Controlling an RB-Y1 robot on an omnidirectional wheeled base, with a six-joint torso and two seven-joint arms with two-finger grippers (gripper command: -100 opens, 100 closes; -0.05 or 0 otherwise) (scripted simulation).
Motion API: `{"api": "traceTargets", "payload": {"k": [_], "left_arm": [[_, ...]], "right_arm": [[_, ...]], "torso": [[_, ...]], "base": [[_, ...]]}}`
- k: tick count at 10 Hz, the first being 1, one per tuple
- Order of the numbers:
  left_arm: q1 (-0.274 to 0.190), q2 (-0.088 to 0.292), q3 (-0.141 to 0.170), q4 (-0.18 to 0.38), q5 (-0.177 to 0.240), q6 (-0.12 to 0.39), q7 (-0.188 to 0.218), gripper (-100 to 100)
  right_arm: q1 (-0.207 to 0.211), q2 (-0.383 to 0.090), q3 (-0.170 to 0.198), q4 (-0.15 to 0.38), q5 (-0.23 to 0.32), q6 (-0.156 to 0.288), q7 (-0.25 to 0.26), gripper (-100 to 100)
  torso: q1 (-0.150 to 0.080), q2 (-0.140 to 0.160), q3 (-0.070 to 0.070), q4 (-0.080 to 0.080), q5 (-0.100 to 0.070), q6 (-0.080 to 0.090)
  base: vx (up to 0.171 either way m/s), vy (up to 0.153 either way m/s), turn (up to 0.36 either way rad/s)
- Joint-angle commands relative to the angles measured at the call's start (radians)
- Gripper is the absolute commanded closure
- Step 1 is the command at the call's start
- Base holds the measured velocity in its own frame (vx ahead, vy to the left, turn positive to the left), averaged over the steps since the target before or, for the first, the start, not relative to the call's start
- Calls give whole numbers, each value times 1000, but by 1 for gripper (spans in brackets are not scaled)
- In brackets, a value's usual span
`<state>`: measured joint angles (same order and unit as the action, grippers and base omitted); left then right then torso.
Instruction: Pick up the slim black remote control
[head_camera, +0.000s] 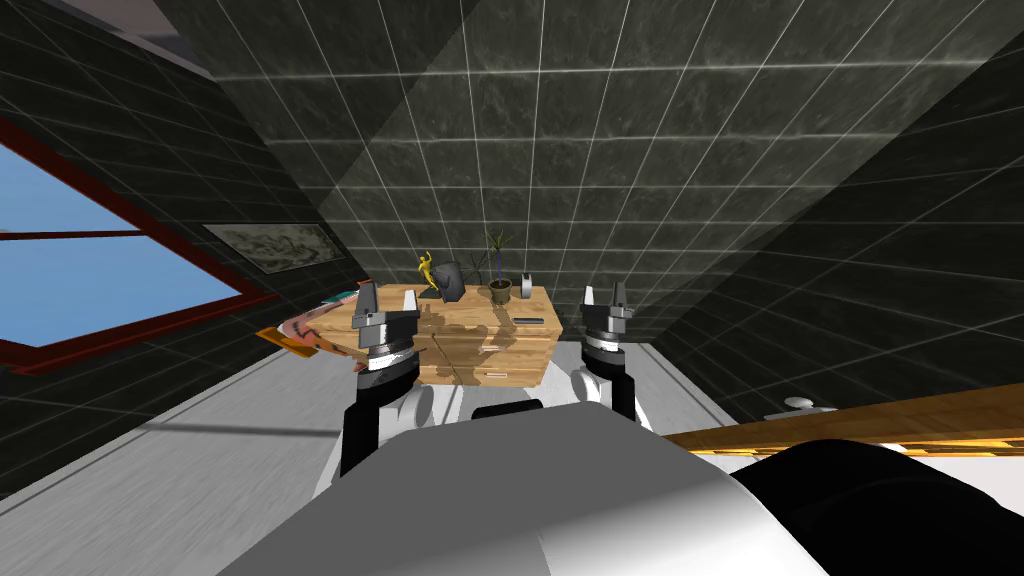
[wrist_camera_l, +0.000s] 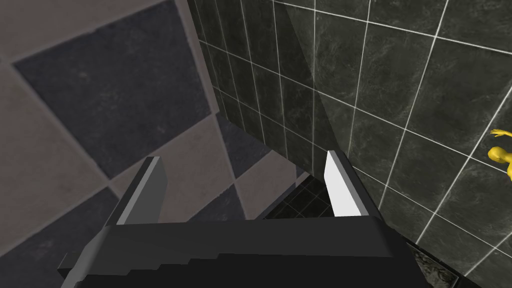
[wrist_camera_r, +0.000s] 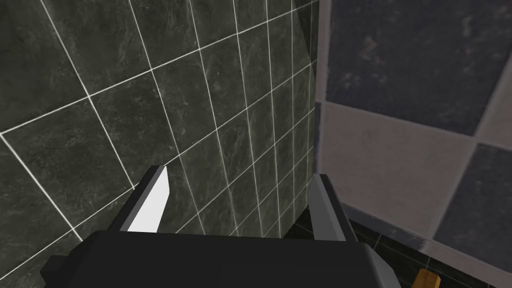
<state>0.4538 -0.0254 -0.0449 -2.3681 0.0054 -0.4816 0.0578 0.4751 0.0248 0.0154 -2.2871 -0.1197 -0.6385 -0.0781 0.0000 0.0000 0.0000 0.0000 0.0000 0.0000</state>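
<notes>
Left gripper (head_camera: 388, 298) and right gripper (head_camera: 606, 294) raised, fingers apart, empty. Slim black remote control (head_camera: 528, 321) lies flat on light wooden dresser (head_camera: 490, 350), well ahead. Drive closer first; right arm sits nearer, pinch across narrow width.

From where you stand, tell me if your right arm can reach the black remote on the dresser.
Probably not yet: the remote lies clear on the dresser, but it stands well ahead of my raised right arm, jaws open.

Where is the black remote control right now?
In the head view, the slim black remote lies on top of the wooden dresser, near its right front edge, just in front of the potted plant.
</notes>
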Motion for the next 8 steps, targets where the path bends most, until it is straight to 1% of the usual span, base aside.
{"api": "traceTargets", "payload": {"k": [1, 3, 4, 6, 7, 8], "left_arm": [[0, 0, 0, 0, 0, 0, 0, 0], [0, 0, 0, 0, 0, 0, 0, 0], [0, 0, 0, 0, 0, 0, 0, 0], [0, 0, 0, 0, 0, 0, 0, 0], [0, 0, 0, 0, 0, 0, 0, 0], [0, 0, 0, 0, 0, 0, 0, 0]], "right_arm": [[2, -43, 0, 10, 12, -1, -7, -100], [6, -104, 0, 35, 38, -4, -21, -100], [8, -135, 0, 53, 55, -6, -30, -100], [12, -194, 1, 99, 98, -10, -49, -100], [12, -205, 1, 99, 98, -10, -49, -100], [14, -239, 1, 127, 123, -13, -59, -100]], "torso": [[0, 0, 0, 0, 0, 0], [1, 2, 1, 0, 0, 0], [2, 3, 2, 1, 0, 0], [4, 5, 3, 1, 1, 0], [4, 7, 4, 1, 1, 0], [4, 6, 4, 1, 1, 0]], "base": [[-15, 12, -21], [-38, 35, -35], [-67, 74, -30], [-98, 70, -45], [-80, 68, -23], [-80, 70, -30]]}}
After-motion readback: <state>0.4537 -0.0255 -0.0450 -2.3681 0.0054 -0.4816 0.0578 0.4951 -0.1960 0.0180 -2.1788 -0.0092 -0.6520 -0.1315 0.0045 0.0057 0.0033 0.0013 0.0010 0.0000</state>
